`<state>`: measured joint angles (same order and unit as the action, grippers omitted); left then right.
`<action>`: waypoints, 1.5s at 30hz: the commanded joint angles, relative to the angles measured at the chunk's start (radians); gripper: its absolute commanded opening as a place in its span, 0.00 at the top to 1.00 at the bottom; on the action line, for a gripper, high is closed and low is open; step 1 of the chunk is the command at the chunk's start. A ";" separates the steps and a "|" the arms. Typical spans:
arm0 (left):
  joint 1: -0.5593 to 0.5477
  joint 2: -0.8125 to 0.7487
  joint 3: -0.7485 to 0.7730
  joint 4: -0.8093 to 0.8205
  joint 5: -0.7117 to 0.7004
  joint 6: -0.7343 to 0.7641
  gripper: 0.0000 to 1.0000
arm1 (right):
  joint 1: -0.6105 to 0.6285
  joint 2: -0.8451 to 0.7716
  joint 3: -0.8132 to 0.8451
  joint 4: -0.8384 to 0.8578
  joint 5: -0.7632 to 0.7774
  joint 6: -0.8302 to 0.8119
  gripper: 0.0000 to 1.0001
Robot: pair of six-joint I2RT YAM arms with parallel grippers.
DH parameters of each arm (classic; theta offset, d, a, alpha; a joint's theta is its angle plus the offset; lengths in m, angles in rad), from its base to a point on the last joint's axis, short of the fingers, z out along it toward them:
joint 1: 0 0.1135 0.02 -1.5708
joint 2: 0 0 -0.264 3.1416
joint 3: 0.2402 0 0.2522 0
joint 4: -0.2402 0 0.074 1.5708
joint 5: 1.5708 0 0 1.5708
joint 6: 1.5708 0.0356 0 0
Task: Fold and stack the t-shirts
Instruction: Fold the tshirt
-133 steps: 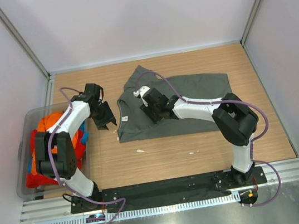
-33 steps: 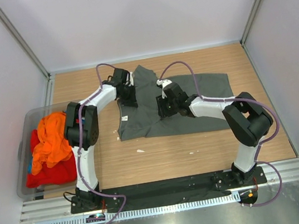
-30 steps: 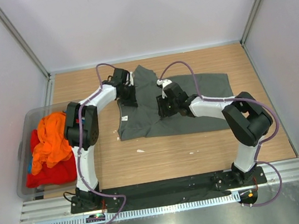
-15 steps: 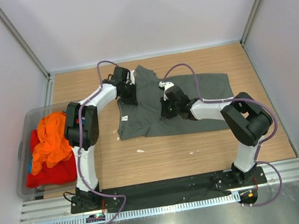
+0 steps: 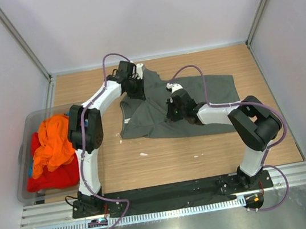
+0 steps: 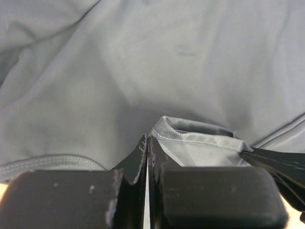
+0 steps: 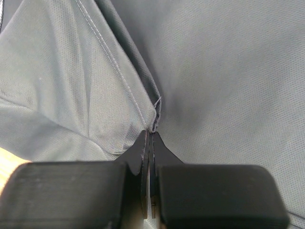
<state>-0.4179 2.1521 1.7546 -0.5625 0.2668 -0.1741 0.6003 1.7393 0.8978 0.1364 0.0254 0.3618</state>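
Note:
A dark grey-green t-shirt (image 5: 209, 103) lies spread and rumpled on the wooden table. My left gripper (image 5: 138, 92) is at the shirt's back-left part; in the left wrist view it (image 6: 147, 141) is shut, with a hemmed edge (image 6: 195, 139) of the cloth bunched at its tips. My right gripper (image 5: 171, 113) rests on the shirt's middle-left; in its wrist view it (image 7: 151, 132) is shut on a stitched fold (image 7: 143, 107) of the same shirt (image 7: 228, 71). An orange t-shirt (image 5: 53, 142) and a red one (image 5: 50, 179) lie heaped in the bin.
The translucent grey bin (image 5: 21, 163) stands at the table's left edge. Small white scraps (image 5: 143, 154) lie on the wood (image 5: 165, 158) in front of the shirt. White walls and metal posts (image 5: 21, 42) close in the back and sides.
My right gripper has closed on the shirt's fold. My left gripper has drawn the shirt's edge toward the back. Earlier, the left arm came over from the bin side.

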 commanded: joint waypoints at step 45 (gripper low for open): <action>-0.081 -0.311 -0.464 -0.206 -0.445 -0.439 0.67 | -0.218 -0.356 -0.146 -0.603 0.386 0.388 0.73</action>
<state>-0.4915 1.8542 1.2953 -0.7864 -0.1089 -0.5503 0.4080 1.4200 0.7757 -0.4477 0.3733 0.7097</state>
